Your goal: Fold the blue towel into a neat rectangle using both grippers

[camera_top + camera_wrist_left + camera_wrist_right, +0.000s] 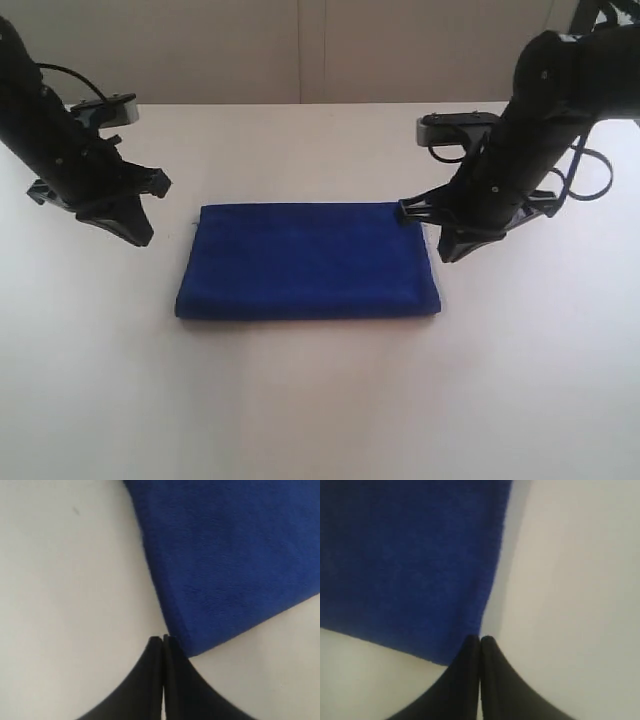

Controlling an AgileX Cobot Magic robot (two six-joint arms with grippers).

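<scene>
The blue towel (pixel 308 262) lies flat on the white table (pixel 320 400) as a folded rectangle with stacked layers along its edges. My left gripper (pixel 141 234) hovers just off the towel's far left corner, its jaws shut with nothing between them. In the left wrist view that gripper (pixel 163 638) points at a corner of the towel (pixel 230 555). My right gripper (pixel 446 253) hovers well above the table by the towel's right edge, also shut and empty. Seen from the right wrist, the gripper (pixel 480 639) tips appear beside the towel (pixel 405 555) edge near a corner.
The pale table surface spreads all round the towel, with a light wall (pixel 320 50) behind it. Black cables (pixel 590 175) loop off the right arm. Nothing else stands on the table.
</scene>
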